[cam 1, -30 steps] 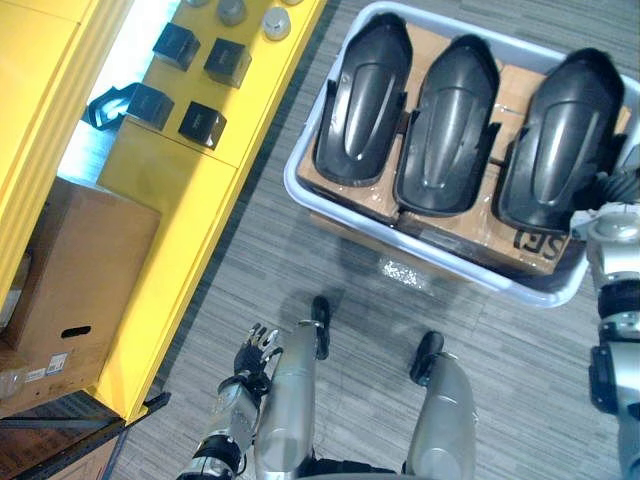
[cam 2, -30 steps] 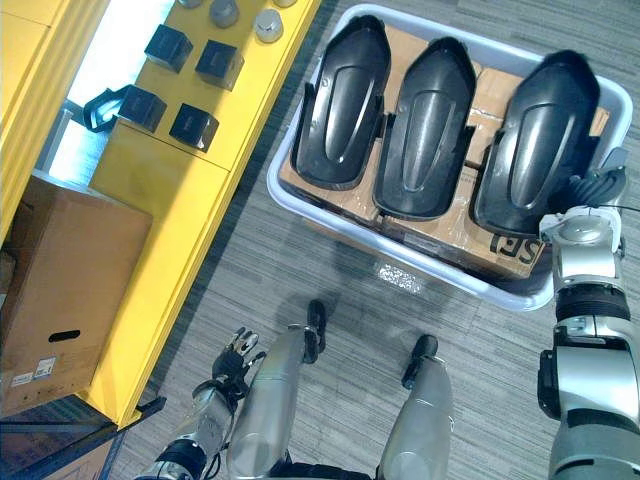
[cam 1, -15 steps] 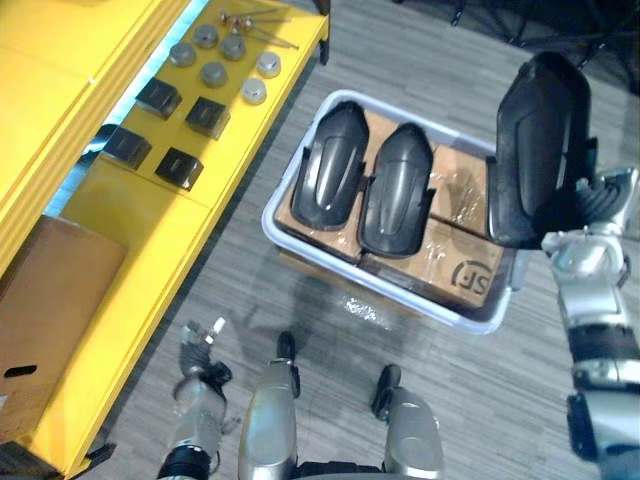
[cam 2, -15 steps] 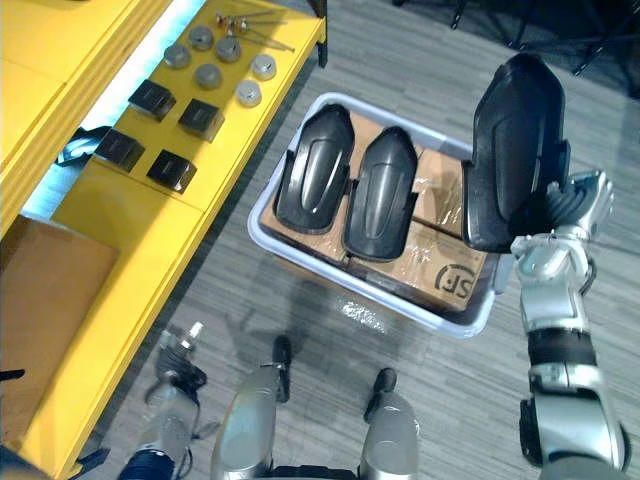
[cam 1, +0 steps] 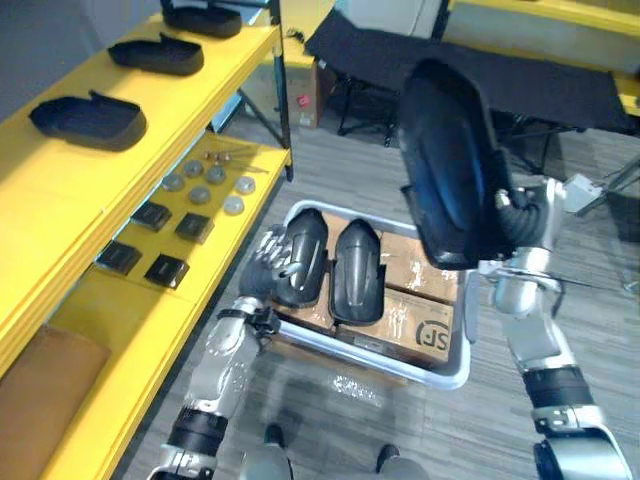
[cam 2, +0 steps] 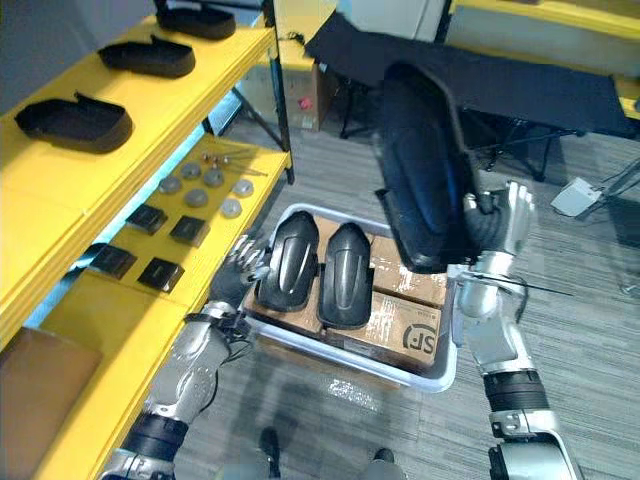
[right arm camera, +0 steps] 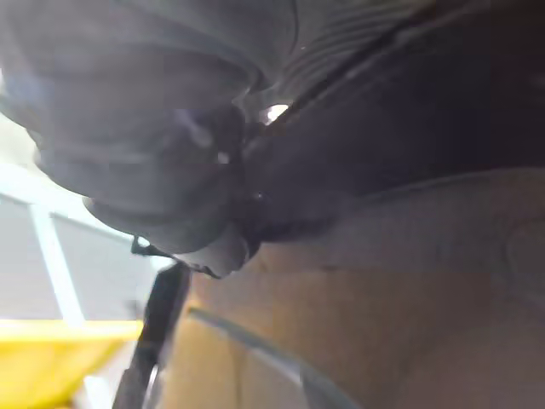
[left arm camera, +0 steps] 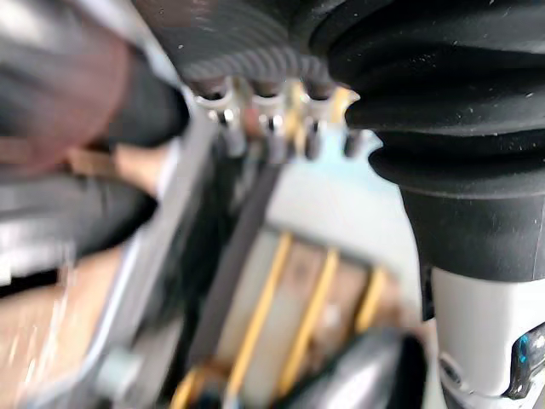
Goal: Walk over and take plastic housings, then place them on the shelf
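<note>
Silver fingers of the right hand [cam 2: 492,228] clamp one edge of a black housing [cam 1: 450,165], held upright above the bin [cam 1: 440,375]. Carrying seems underway; next it needs swinging over to the yellow shelf [cam 1: 150,110]. Left hand [cam 1: 272,262] hovers, fingers apart, beside two housings [cam 1: 355,270] lying in the bin. Thumb contact is hidden.

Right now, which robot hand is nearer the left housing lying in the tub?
Left. The left hand is right beside that left housing at the tub's edge; the right hand holds another housing raised above it.
</note>
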